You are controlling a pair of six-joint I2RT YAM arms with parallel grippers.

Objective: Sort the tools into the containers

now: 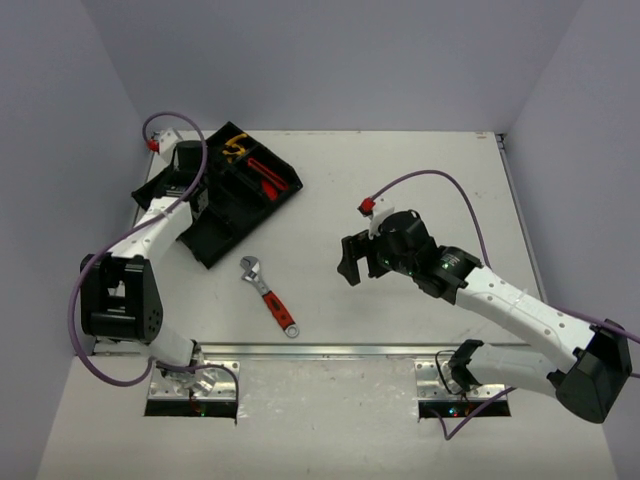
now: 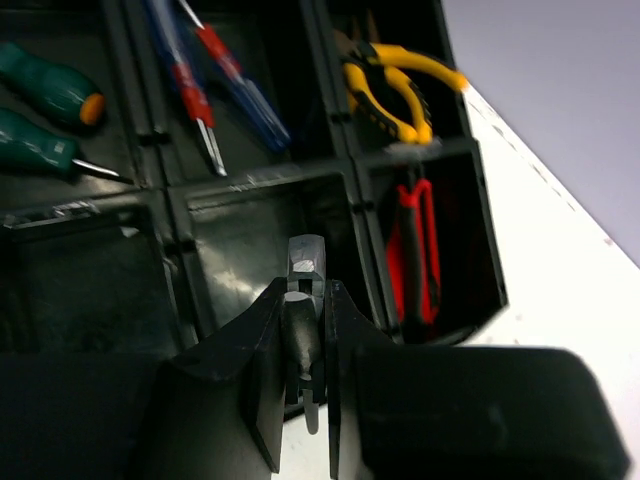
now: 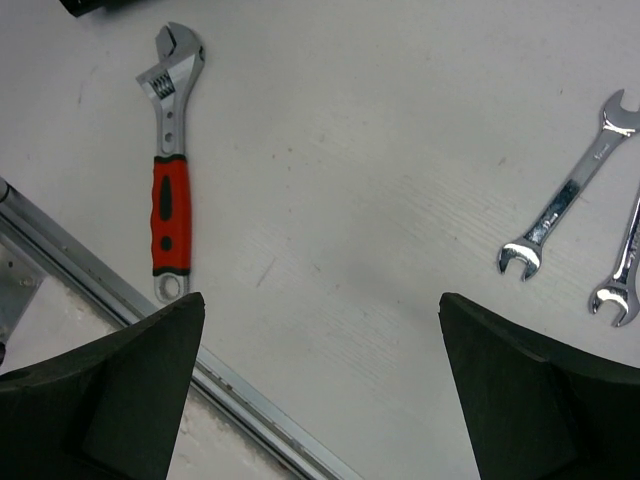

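1. Over the table, the top view shows the black tray [image 1: 225, 205] at far left. A red-handled adjustable wrench [image 1: 268, 295] lies on the table [image 1: 420, 170] near it, and the right gripper [image 1: 350, 260] hovers mid-table.
2. Left wrist: the left gripper [image 2: 303, 340] is clamped on a slim silver tool [image 2: 305, 262] above a tray compartment. Yellow pliers [image 2: 390, 85] and screwdrivers [image 2: 190, 85] lie in other compartments.
3. Right wrist: the fingers are spread wide and hold nothing. Two silver spanners [image 3: 565, 200] lie at right, the wrench at left.

White table [image 1: 400, 180] w/ metal rail [image 1: 330, 350] along near edge; small tab [image 1: 500, 141] at far-R corner; lavender walls [image 1: 60, 120] on 3 sides.
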